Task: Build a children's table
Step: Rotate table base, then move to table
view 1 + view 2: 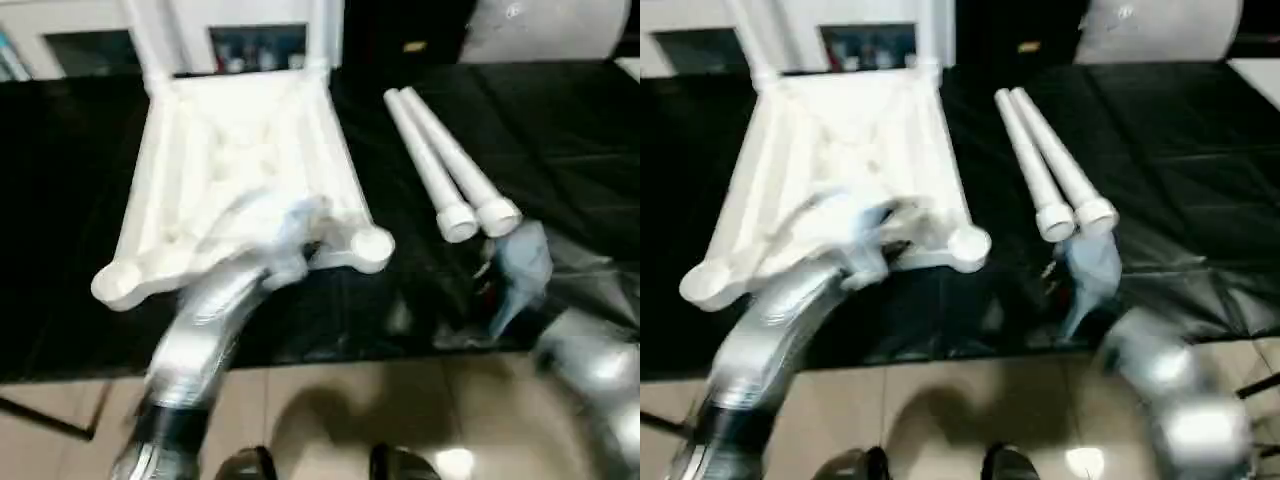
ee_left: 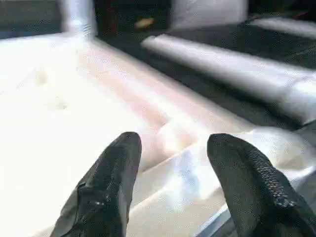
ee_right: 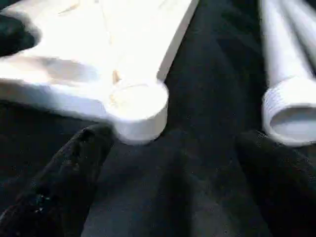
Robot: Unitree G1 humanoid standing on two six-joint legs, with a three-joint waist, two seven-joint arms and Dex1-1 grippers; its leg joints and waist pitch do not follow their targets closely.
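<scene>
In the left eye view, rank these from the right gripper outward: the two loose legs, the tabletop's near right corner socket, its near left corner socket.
1. Loose legs, just beyond the right gripper.
2. Near right corner socket, toward the middle.
3. Near left corner socket, far across.

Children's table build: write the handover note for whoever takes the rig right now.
Left gripper: open, over the near edge of the upside-down tabletop, holding nothing.
Right gripper: open and empty, over the black cover between the near right corner socket and the loose legs.
Done: two legs stand in the far sockets.
Left: fit the two loose legs into the near sockets.
</scene>
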